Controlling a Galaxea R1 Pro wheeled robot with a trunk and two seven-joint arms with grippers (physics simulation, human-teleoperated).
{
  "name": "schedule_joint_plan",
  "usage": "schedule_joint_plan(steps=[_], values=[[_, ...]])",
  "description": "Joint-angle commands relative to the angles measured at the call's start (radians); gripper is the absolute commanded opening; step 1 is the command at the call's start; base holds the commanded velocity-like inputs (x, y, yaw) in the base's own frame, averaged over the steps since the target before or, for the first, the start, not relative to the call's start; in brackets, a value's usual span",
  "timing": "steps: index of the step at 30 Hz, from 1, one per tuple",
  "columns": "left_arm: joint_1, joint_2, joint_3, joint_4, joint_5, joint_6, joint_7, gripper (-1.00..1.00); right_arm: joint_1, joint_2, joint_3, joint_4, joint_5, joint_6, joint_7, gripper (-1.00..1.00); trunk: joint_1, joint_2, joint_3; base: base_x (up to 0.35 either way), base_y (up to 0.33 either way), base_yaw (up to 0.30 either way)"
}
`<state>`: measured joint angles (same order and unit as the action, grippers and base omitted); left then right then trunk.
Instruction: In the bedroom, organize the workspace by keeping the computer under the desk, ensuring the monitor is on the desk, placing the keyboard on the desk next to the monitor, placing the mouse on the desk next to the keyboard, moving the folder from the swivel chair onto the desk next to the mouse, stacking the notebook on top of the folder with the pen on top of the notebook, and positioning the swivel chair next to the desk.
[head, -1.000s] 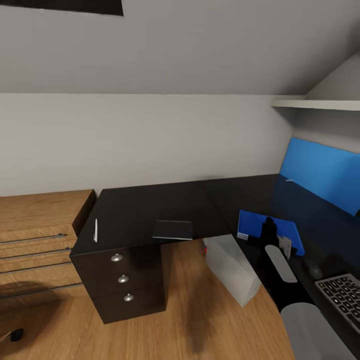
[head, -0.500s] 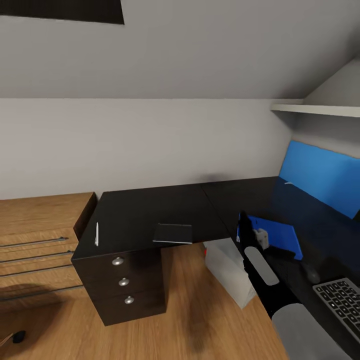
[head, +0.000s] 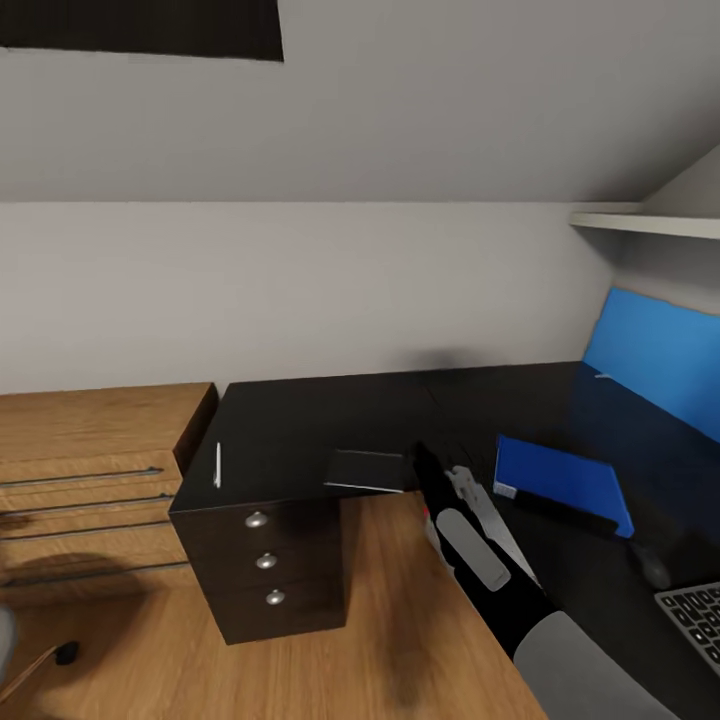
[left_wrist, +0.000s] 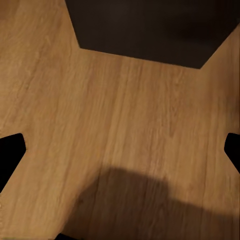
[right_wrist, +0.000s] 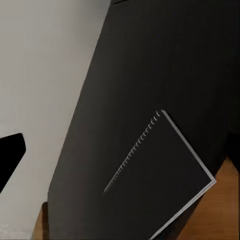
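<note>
The black desk (head: 300, 420) fills the middle of the head view. Near its front edge lies the dark notebook (head: 366, 470), also seen with its spiral spine in the right wrist view (right_wrist: 160, 175). The white pen (head: 217, 465) rests at the desk's left end. My right gripper (head: 425, 462) hovers open just right of the notebook, its one visible fingertip (right_wrist: 10, 155) over the wall. The blue folder (head: 560, 480) lies flat on the right wing, with the mouse (head: 655, 568) and keyboard (head: 695, 620) nearer. My arm mostly hides the pale computer (head: 505, 540). My left gripper (left_wrist: 120, 150) is open above the wood floor.
A black drawer block (head: 265, 560) stands under the desk's left end, with a light-wood drawer unit (head: 90, 470) beside it. A blue wall panel (head: 660, 360) and a white shelf (head: 650, 222) sit at the right. A sloped ceiling hangs above.
My right arm has swung left from the blue folder to beside the notebook. The folder stays flat on the desk. The whole view has shifted slightly, so the camera turned.
</note>
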<state>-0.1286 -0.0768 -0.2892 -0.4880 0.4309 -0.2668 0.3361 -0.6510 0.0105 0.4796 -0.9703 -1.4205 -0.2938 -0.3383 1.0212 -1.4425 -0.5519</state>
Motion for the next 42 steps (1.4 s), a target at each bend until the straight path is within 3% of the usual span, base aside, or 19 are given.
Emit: schedule_joint_plan(steps=[1, 5, 11, 17, 20, 28, 42], values=[[-0.001, 0.001, -0.008, 0.0, 0.01, -0.006, 0.009, 1.0, -0.001, 0.0, 0.003, -0.001, -0.009, 0.022, -0.004, 1.0, 0.0, -0.001, -0.001, 0.0, 0.0, 0.266], [-0.001, -0.001, -0.009, -0.001, 0.011, -0.006, 0.017, 1.0, -0.001, -0.001, 0.0, 0.0, -0.01, 0.08, -0.006, 1.0, 0.0, -0.001, 0.0, 0.0, 0.0, 0.272], [-0.001, -0.001, -0.011, -0.001, 0.012, -0.004, 0.036, 1.0, -0.001, -0.007, -0.011, 0.0, -0.012, 0.149, -0.003, 1.0, 0.023, -0.043, -0.019, 0.0, 0.0, 0.271], [-0.001, -0.001, -0.011, -0.001, 0.012, -0.002, 0.049, 1.0, -0.001, -0.006, -0.1, -0.003, -0.021, 0.155, 0.004, 1.0, 0.046, -0.085, -0.038, 0.0, 0.0, 0.102], [-0.001, -0.001, -0.012, -0.001, 0.012, -0.002, 0.051, 1.0, -0.001, -0.009, -0.123, -0.004, -0.021, 0.156, 0.006, 1.0, 0.057, -0.106, -0.047, 0.0, 0.0, 0.018], [-0.001, -0.001, -0.013, -0.001, 0.012, -0.002, 0.052, 1.0, -0.001, -0.025, -0.133, -0.005, -0.021, 0.156, 0.007, 1.0, 0.088, -0.162, -0.072, 0.0, 0.0, 0.003], [-0.001, -0.002, -0.013, -0.001, 0.012, -0.002, 0.052, 1.0, -0.001, -0.026, -0.136, -0.004, -0.02, 0.155, 0.007, 1.0, 0.142, -0.26, -0.116, 0.0, 0.0, 0.0]])
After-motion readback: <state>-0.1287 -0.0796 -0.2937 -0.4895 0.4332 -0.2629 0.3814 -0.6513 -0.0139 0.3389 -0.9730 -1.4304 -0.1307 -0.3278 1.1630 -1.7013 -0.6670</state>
